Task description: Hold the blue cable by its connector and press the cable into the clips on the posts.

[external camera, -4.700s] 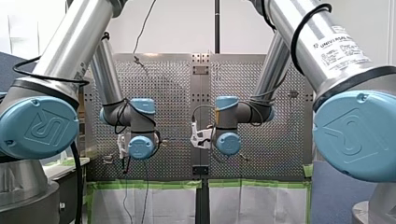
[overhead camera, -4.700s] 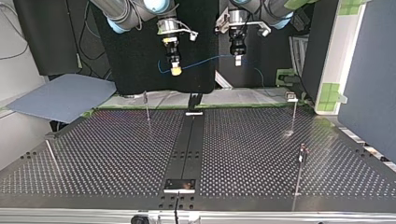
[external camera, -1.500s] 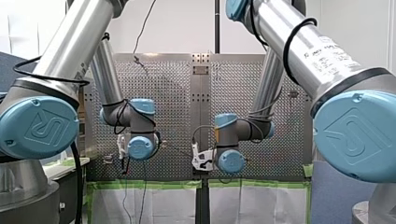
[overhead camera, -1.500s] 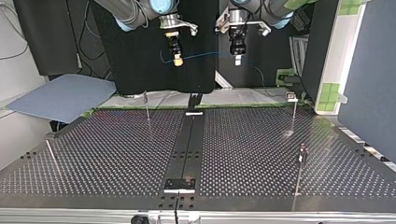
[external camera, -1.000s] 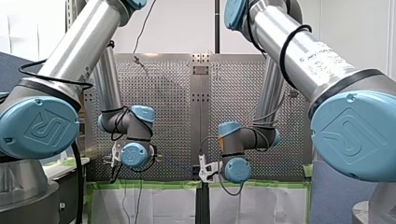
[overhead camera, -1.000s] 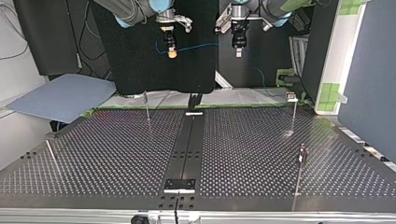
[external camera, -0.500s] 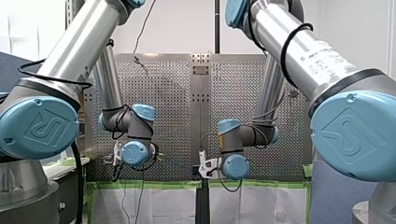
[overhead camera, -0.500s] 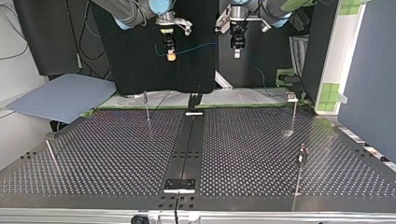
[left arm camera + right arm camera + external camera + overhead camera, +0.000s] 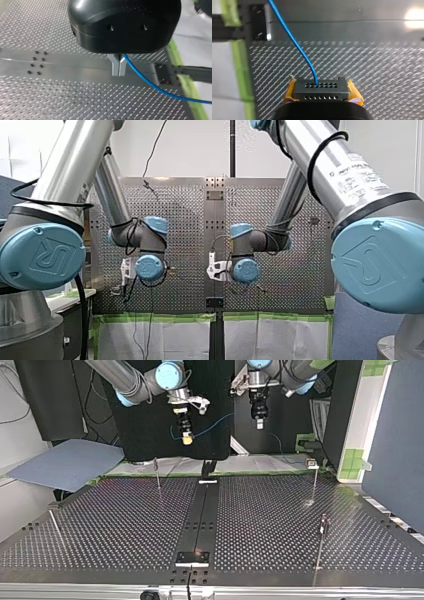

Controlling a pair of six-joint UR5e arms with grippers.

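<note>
Now, my right gripper point(image 9: 322, 96) clamps orange-yellow pads point(image 9: 290, 90) on the boxy, hole-dotted black connector point(image 9: 321, 88); my left gripper point(image 9: 118, 73), slim metal fingers point(image 9: 115, 65) together, seemingly pinches the thin blue cable point(image 9: 147, 81).

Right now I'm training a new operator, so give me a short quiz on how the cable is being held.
1. True or false: my right pincer grips the black connector.
2. What does my left pincer pinch? A) a post B) the blue cable C) nothing
3. Fill in: the cable's span between the two pincers hangs ___ the table.
Key: 1 true; 2 B; 3 above.
</note>
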